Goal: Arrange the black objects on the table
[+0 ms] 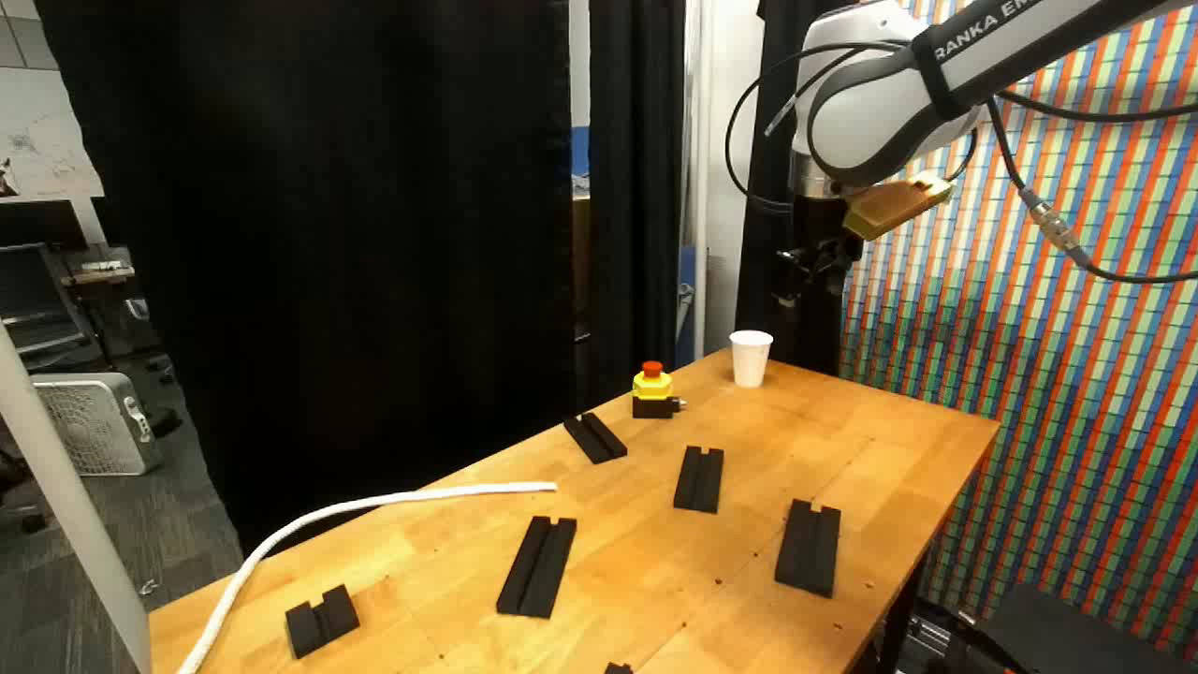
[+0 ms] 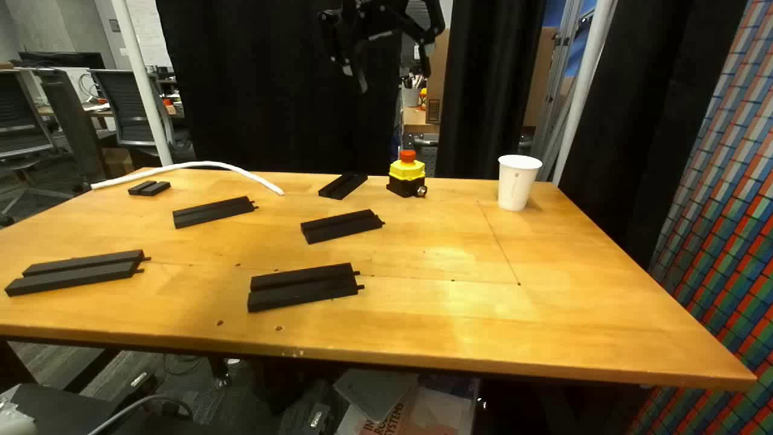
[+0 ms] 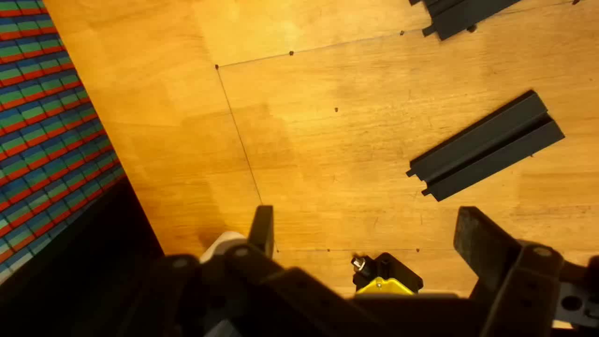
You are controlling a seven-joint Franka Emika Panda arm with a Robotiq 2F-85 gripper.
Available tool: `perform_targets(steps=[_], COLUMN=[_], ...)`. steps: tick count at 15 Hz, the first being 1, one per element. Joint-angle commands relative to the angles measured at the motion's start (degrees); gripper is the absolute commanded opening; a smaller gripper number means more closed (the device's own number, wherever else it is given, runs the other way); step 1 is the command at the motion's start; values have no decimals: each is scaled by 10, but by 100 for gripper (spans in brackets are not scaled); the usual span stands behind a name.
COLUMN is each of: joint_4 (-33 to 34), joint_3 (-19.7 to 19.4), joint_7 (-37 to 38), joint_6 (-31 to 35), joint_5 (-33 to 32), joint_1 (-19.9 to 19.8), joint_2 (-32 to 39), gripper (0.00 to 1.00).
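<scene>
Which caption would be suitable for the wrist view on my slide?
Open, empty fingers above the wooden table; two grooved black pieces lie apart, one cropped.

White arm [image 1: 866,122], black cables [image 1: 1109,118], black fingers [image 3: 484,243]

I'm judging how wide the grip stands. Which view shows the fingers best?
The wrist view: it shows the fingers spread apart up close, against the light-brown table. Both exterior views show them smaller and dark, partly against black curtain.
</scene>
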Motion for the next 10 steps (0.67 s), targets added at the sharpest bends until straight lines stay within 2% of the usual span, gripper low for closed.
perform_targets(steps=[1,10], joint_4=[4,1], joint_3=[-8,-3], joint_7=[2,20], joint_6=[-3,8], joint_5=[-3,3], joint_1=[9,12], joint_2=[0,-1], gripper=[100,100])
